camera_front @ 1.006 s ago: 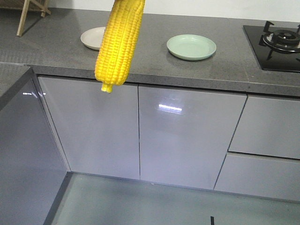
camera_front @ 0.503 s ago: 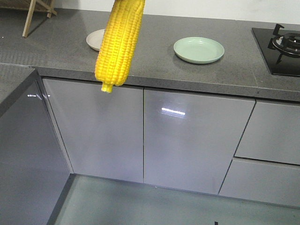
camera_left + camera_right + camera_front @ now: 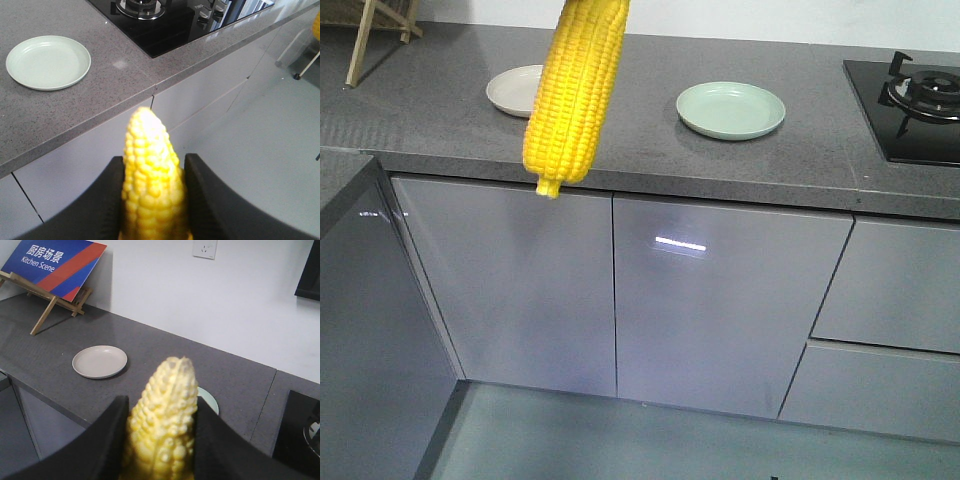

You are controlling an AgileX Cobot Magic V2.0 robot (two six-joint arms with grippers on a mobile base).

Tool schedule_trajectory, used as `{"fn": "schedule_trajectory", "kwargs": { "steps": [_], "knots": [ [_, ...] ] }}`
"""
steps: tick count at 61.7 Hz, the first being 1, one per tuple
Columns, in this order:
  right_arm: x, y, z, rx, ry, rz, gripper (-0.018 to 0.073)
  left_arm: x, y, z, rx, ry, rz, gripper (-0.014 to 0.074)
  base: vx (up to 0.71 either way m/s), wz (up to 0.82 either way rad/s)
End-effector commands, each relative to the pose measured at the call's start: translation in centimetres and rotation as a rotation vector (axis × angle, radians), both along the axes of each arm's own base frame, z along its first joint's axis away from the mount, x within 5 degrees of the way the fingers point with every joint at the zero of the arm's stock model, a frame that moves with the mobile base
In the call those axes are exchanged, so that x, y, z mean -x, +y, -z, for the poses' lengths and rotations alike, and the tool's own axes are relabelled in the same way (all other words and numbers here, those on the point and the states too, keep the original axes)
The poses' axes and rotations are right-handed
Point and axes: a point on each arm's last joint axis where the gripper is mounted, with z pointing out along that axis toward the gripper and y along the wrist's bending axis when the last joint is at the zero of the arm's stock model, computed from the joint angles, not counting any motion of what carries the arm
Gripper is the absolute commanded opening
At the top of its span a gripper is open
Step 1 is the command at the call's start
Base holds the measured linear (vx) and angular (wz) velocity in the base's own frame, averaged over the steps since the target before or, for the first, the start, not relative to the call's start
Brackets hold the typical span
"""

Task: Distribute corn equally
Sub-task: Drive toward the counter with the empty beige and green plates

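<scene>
Left pincer point(image 3: 155, 161): clamped on cob point(image 3: 150, 175); green plate point(image 3: 48, 62) ahead, left of tip.
Right pincer point(image 3: 161, 404): clamped on second cob point(image 3: 165, 405); beige plate point(image 3: 99, 361) ahead-left.

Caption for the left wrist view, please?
Left gripper shut on a corn cob; pale green plate and gas hob on the counter beyond.

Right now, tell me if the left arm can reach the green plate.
Likely not yet: the left gripper, shut on corn, is still short of the counter with the empty green plate, and the plate may lie beyond its stretch.
</scene>
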Motion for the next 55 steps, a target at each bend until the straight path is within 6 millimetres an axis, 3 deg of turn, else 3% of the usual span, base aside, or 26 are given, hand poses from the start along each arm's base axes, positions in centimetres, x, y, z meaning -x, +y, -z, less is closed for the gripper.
{"fn": "schedule_trajectory", "kwargs": {
  "steps": [1, 55],
  "knots": [
    [1.50, 0.74, -1.15, -0.004, -0.048, -0.020, -0.0006, 2.13, 0.59, -2.58, 0.071, -0.069, 0.011, -0.0006, 0.03, -0.06],
    [1.50, 0.74, -1.15, -0.004, -0.048, -0.020, -0.0006, 2.13, 0.59, -2.58, 0.071, -0.069, 0.011, -0.0006, 0.05, -0.04]
  ]
}}
